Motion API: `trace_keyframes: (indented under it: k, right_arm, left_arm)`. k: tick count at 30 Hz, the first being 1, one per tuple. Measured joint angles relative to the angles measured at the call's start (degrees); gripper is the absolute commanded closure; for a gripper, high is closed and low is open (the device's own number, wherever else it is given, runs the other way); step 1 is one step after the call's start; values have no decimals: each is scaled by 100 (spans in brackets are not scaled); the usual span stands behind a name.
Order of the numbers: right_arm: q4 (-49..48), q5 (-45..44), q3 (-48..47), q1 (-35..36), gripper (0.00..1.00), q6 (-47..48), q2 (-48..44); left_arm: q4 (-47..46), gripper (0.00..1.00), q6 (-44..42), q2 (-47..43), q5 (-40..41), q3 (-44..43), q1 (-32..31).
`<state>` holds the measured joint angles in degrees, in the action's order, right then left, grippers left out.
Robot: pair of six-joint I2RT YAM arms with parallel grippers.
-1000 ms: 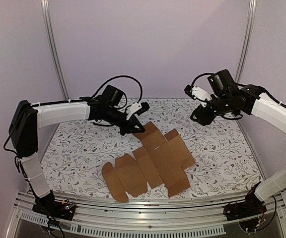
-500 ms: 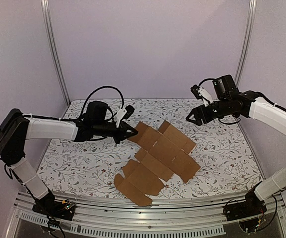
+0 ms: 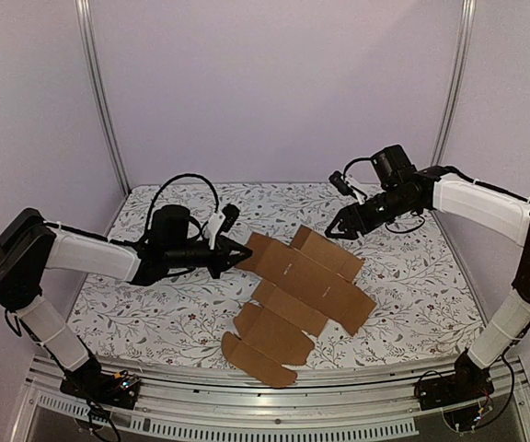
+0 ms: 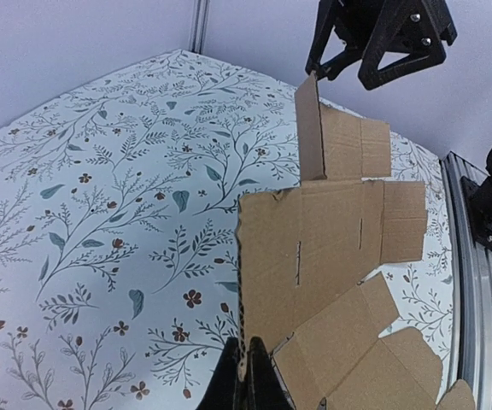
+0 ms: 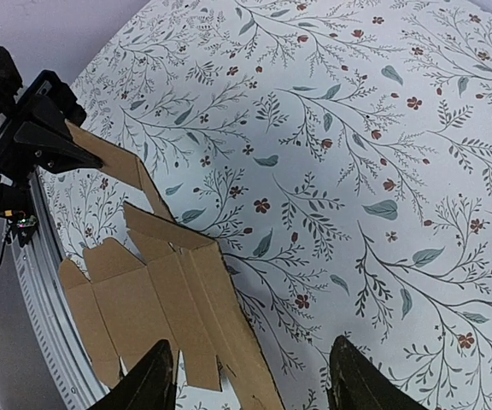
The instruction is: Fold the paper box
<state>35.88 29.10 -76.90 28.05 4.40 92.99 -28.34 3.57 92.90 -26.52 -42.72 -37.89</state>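
Left claw (image 3: 236, 250) pinched shut on paper box (image 3: 313, 276) edge, right claw (image 3: 337, 226) spread open near far flap, empty

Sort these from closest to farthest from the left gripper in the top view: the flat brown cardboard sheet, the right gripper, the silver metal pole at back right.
1. The flat brown cardboard sheet: pinched in the left gripper.
2. The right gripper: across the sheet, rightward.
3. The silver metal pole: back right corner.
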Motion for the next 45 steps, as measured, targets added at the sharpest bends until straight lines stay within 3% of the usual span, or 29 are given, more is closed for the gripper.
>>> trace_keyframes:
  k: [20, 26, 30, 32, 34, 38, 45]
  right_arm:
    - [516, 752, -151, 9, 68, 584, 490]
    - [651, 787, -151, 66, 81, 704, 490]
    - [719, 789, -151, 120, 100, 737, 490]
    - [743, 789, -151, 142, 100, 769, 490]
    - [750, 785, -151, 186, 100, 809, 490]
    - [787, 682, -151, 308, 100, 844, 483]
    - [883, 70, -144, 671, 100, 855, 348]
  left_arm:
    - [-647, 100, 243, -107, 2, 428, -4]
    - [-778, 100, 313, -109, 11, 494, -7]
    - [-837, 100, 352, -140, 39, 546, -9]
    - [-876, 100, 365, -160, 44, 577, -9]
    - [-896, 95, 389, -184, 50, 616, -13]
    - [-911, 76, 487, -258, 87, 669, -17]
    - [-695, 59, 649, -713, 227, 671, -33]
